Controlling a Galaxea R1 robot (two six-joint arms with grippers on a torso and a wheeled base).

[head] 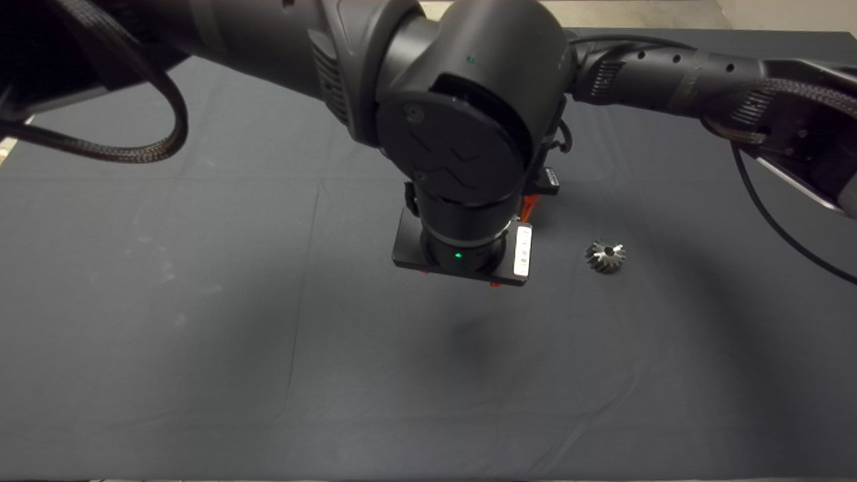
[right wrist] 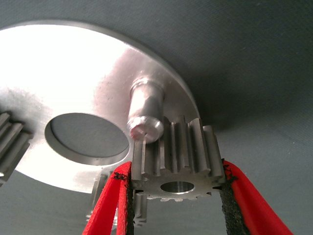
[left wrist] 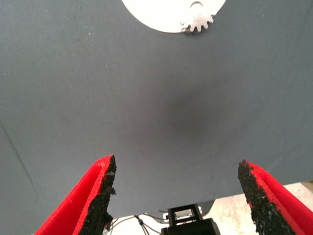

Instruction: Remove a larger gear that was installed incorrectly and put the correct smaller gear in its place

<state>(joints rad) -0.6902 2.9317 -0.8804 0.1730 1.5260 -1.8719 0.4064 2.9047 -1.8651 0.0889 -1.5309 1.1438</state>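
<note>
Both arms meeting over mid-mat

Left arm reaching in from the left edge, wrist bent straight down, left gripper [left wrist: 178, 188] hanging above the mat with red fingers [left wrist: 100, 193] spread wide and holding nothing. Right arm stretched in from the right edge, right gripper [right wrist: 177, 193] with pads pressed against the smaller gear [right wrist: 176, 159].

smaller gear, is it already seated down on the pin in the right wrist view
No, the smaller gear is shut between the right gripper fingers beside the bare pin, whose tip shows uncovered.
</note>
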